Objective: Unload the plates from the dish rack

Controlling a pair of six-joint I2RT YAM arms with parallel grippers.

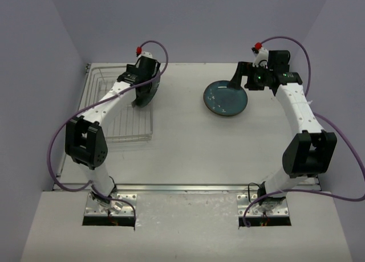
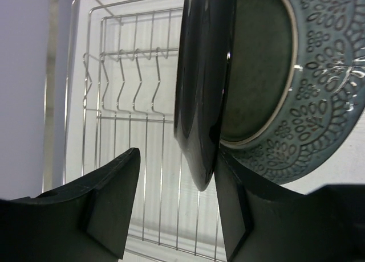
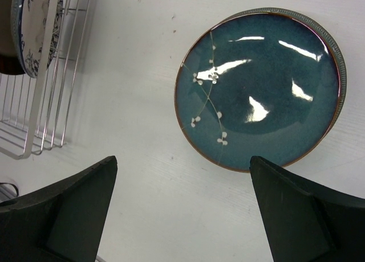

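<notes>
The wire dish rack (image 1: 121, 127) lies at the left of the table. My left gripper (image 1: 142, 97) is over its right part. In the left wrist view my left gripper (image 2: 177, 154) is open around the lower rim of an upright dark plate (image 2: 204, 85). The right finger (image 2: 245, 205) touches the rim and the left finger stands well clear. A grey-blue embossed plate (image 2: 311, 108) stands just behind it. A dark teal plate (image 1: 227, 98) lies flat at mid-right, on top of another plate whose rim (image 3: 337, 62) shows. My right gripper (image 3: 182, 159) is open and empty beside it.
The rack's bars and raised dividers (image 2: 137, 102) fill the left of the left wrist view. In the right wrist view the rack's corner (image 3: 51, 119) holds a white plate with a dark ornate pattern (image 3: 37, 28). Grey walls close off the back and sides of the table.
</notes>
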